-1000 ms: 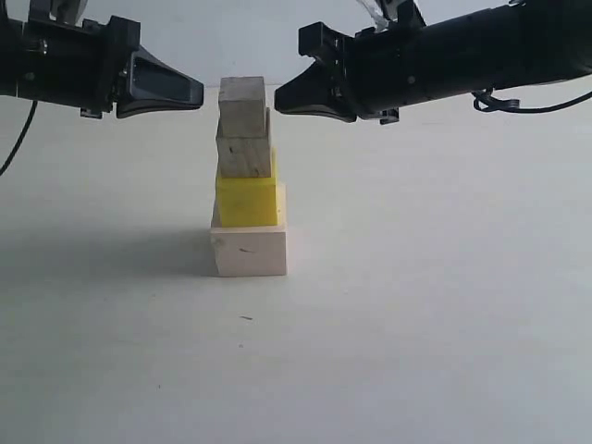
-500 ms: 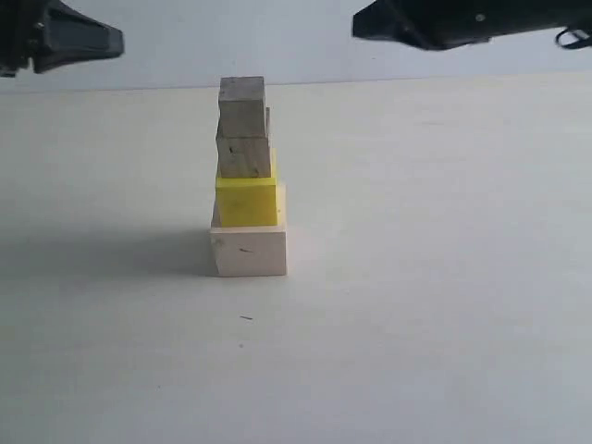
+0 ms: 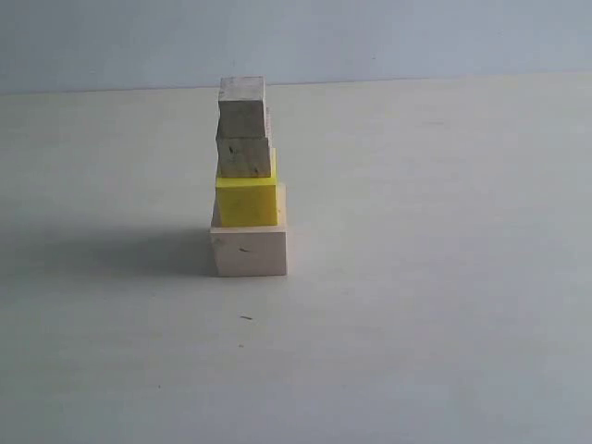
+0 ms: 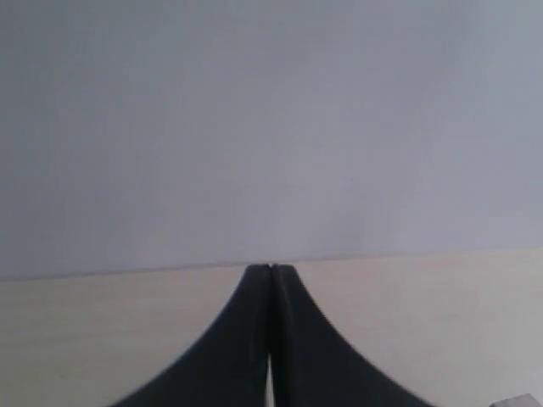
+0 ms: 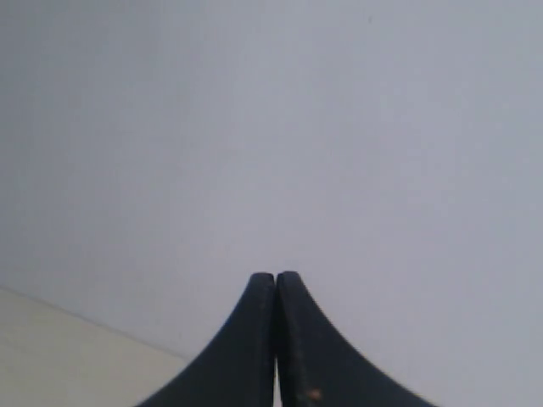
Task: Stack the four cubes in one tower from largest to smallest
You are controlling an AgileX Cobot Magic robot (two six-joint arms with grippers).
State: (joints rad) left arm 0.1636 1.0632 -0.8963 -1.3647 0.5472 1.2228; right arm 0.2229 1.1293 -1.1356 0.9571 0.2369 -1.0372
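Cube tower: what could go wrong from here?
The greyish-white cube and speckled tan cube sit slightly off-square on the yellow cube and pale wood cube, so a jolt might topple them. The left gripper and right gripper are shut and outside the exterior view; a sweep back could knock the tower.

Soft light, tower [image 3: 248, 199] shadow leftward
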